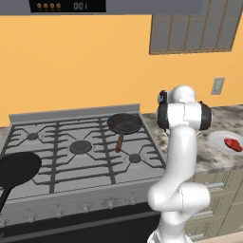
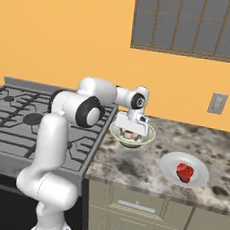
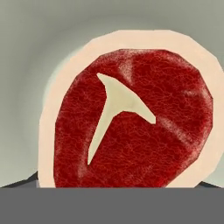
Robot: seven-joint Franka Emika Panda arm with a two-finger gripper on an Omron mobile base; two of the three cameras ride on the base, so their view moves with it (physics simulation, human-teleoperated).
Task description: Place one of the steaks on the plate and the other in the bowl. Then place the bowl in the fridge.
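The pale bowl (image 2: 145,139) stands on the marble counter just right of the stove. My gripper (image 2: 130,133) reaches down into it with its jaws spread wide, open. One steak (image 2: 128,135) lies inside the bowl, right under the hand. In the hand view this steak (image 3: 131,118) looms very close, red with a pale fat rim, against the bowl's inner wall (image 3: 26,65). The other steak (image 2: 184,172) (image 1: 233,144) rests on the white plate (image 2: 199,166) (image 1: 216,139) further right on the counter. The fridge is out of view.
A stove (image 1: 71,147) takes up the left, with a small black pan (image 1: 124,123) at its back right and a larger black pan (image 1: 16,168) at its front left. Drawers (image 2: 127,209) sit under the counter. A wall outlet (image 2: 217,103) is above it.
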